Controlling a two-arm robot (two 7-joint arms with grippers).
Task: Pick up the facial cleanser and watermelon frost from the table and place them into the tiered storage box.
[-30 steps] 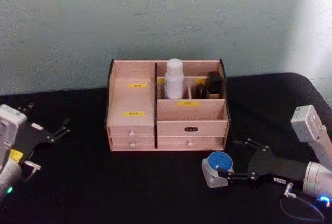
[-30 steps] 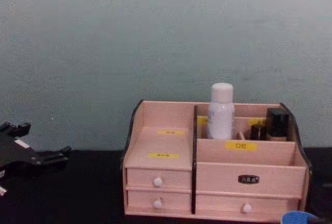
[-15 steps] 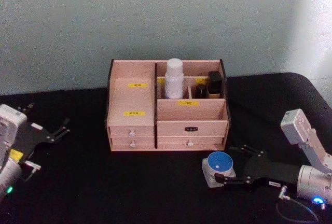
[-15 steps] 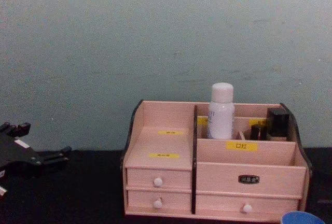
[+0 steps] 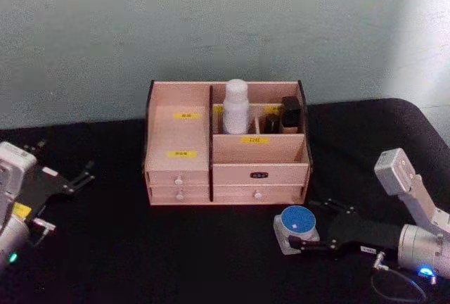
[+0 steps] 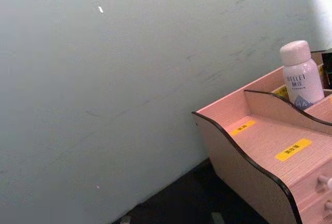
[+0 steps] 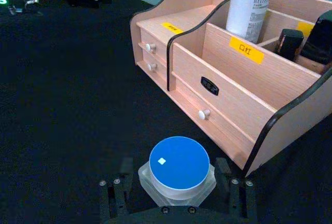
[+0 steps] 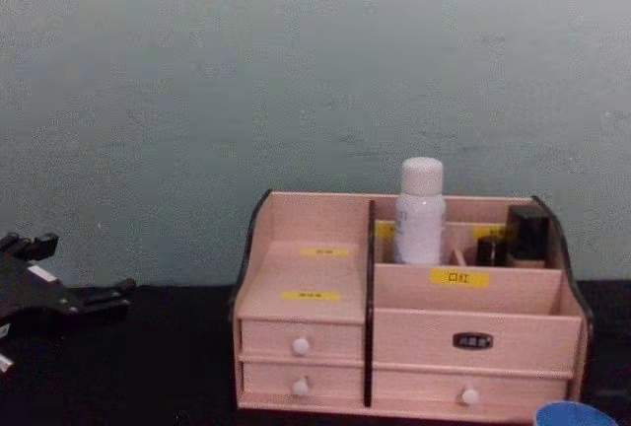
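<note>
The watermelon frost (image 5: pixel 298 221) is a clear jar with a blue lid (image 7: pixel 179 164), standing on the black table in front of the box's right drawers; its lid edge shows in the chest view (image 8: pixel 567 414). My right gripper (image 5: pixel 304 225) is open and low, one finger on each side of the jar (image 7: pixel 175 185). The facial cleanser (image 5: pixel 235 107), a white bottle (image 7: pixel 251 6), stands upright in a back compartment of the tiered storage box (image 5: pixel 176 135). At the table's far left, my left gripper (image 5: pixel 79 176) is open and holds nothing.
Small dark containers (image 5: pixel 290 114) fill the box's back right compartment beside the white bottle. The box stands close to a pale wall. A thin cable (image 5: pixel 397 286) loops on the table by my right wrist. Bare black tabletop stretches between the two arms.
My right gripper has come down and slightly back, so its fingers now flank the blue-lidded jar. The jar, the box and the left arm have stayed put.
</note>
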